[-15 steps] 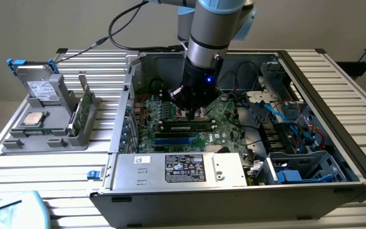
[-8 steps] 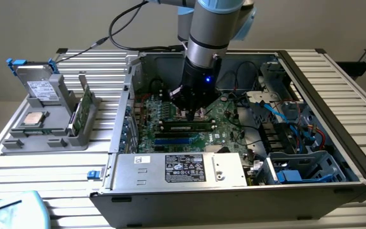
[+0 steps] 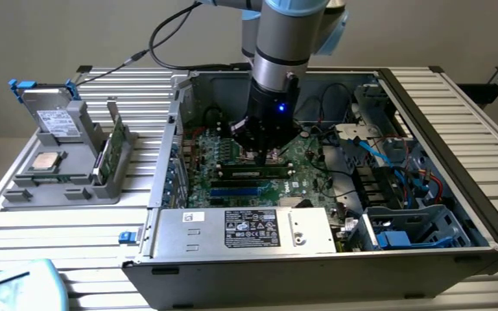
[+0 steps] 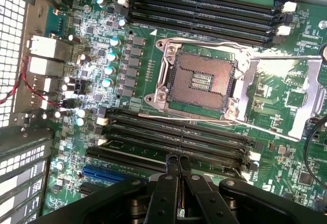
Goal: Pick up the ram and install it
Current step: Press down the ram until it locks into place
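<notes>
- Reaching down into an open black-and-grey metal computer case (image 3: 456,194), the grey robot arm holds its black gripper (image 3: 262,155) just above the green motherboard (image 3: 231,152); a small blue light glows on the gripper's body.
- The claw is closed tight: in the wrist view its two black fingers (image 4: 168,183) meet tip to tip, with nothing visibly clasped between them, at the gripper (image 4: 178,165) over the bank of long black memory slots (image 4: 173,132).
- The ram (image 3: 253,172), a long, thin dark-green stick with dark chips, appears to lie along one of those slots directly under the fingertips, between the slot's end clips. Whether it is fully seated cannot be told, nor whether the fingertips touch it.
- Writing: the silver power supply box (image 3: 231,241) at the case's front edge bears a black-and-white label (image 3: 251,228) and a small white sticker; their print is too small to read. White print on the motherboard reads "DELL".
- Inside the case: an open square processor socket (image 4: 202,78) with its silver frame, a second bank of black slots (image 4: 204,9), blue slots (image 4: 104,173), and red, blue and black cables near the case's edge on the exterior view's right.
- A grey plastic holder tray (image 3: 59,191) sits on the slatted metal table (image 3: 59,240) beside the case, toward the table's edge on the exterior view's left. It holds a silver drive with a white label (image 3: 57,120), a square silver processor chip (image 3: 46,162), and a thin green board standing on edge (image 3: 114,146).
</notes>
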Robot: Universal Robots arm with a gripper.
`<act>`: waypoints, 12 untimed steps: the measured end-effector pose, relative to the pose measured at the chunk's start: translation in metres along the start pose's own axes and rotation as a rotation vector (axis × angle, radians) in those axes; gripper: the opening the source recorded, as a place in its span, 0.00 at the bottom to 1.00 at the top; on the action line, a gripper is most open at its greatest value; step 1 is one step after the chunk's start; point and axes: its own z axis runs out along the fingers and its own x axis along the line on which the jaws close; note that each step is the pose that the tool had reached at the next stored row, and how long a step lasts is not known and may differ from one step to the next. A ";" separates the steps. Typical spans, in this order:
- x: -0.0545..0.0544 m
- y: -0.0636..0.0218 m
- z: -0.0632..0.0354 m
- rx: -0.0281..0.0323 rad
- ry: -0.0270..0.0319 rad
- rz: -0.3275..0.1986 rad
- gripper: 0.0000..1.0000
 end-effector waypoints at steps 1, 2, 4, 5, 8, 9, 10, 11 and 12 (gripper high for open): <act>0.000 0.0000 0.0000 0.0015 -0.0035 0.005 0.11; 0.000 0.0001 0.0001 0.0022 -0.0053 0.008 0.11; 0.001 0.0003 0.0002 0.0025 -0.0065 0.016 0.11; 0.002 0.0004 0.0003 0.0024 -0.0071 0.020 0.11; 0.003 0.0006 0.0003 0.0035 -0.0084 0.033 0.11; 0.003 0.0007 0.0003 0.0042 -0.0088 0.037 0.11; 0.004 0.0007 0.0003 0.0050 -0.0094 0.042 0.11; 0.004 0.0007 0.0004 0.0060 -0.0100 0.046 0.11; 0.004 0.0008 0.0005 0.0070 -0.0107 0.051 0.11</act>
